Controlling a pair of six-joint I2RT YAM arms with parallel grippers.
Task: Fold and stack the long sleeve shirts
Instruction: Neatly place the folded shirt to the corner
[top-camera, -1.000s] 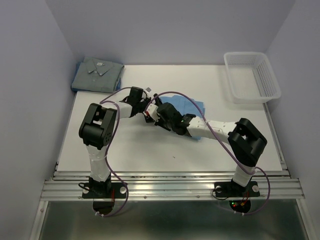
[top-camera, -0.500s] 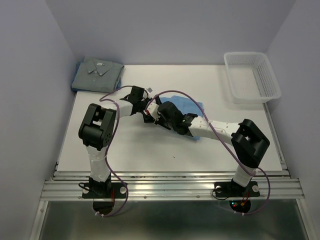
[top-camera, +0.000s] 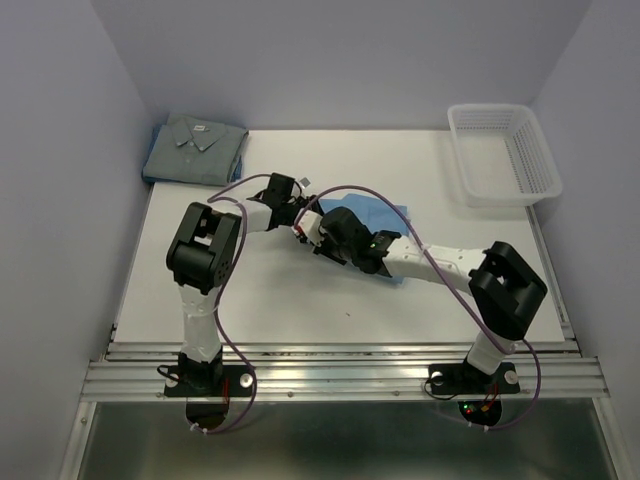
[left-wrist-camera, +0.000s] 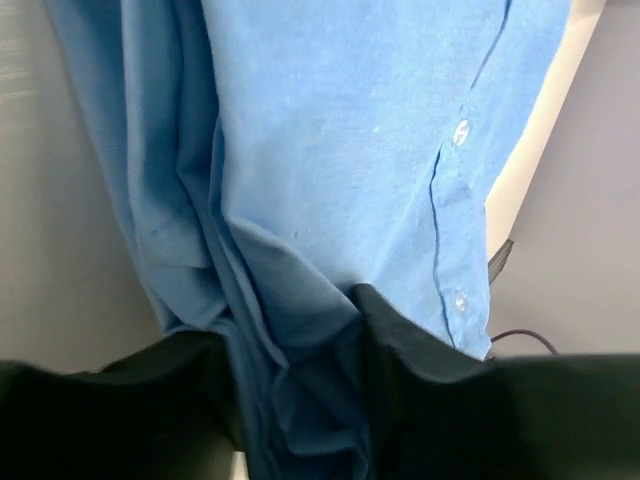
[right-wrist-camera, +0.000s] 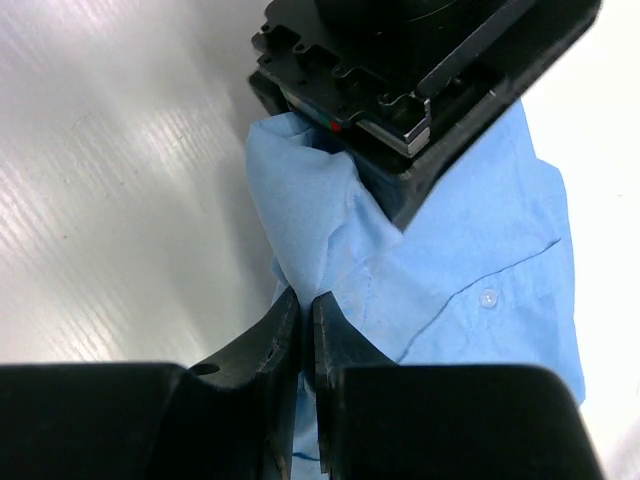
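Folding the blue shirt (top-camera: 380, 212) at the middle of the bench (top-camera: 300, 310), two robot arms meet at its left edge. The right tool (right-wrist-camera: 301, 300) is pinched closed on a fold of the cloth. The left tool (left-wrist-camera: 290, 335) has bunched cloth between its fingers; whether it grips is unclear. The grey shirt (top-camera: 195, 147) lies folded at the far left corner. Both tools likely need a firm hold before lifting, keeping the edge level so the cloth lands flat.
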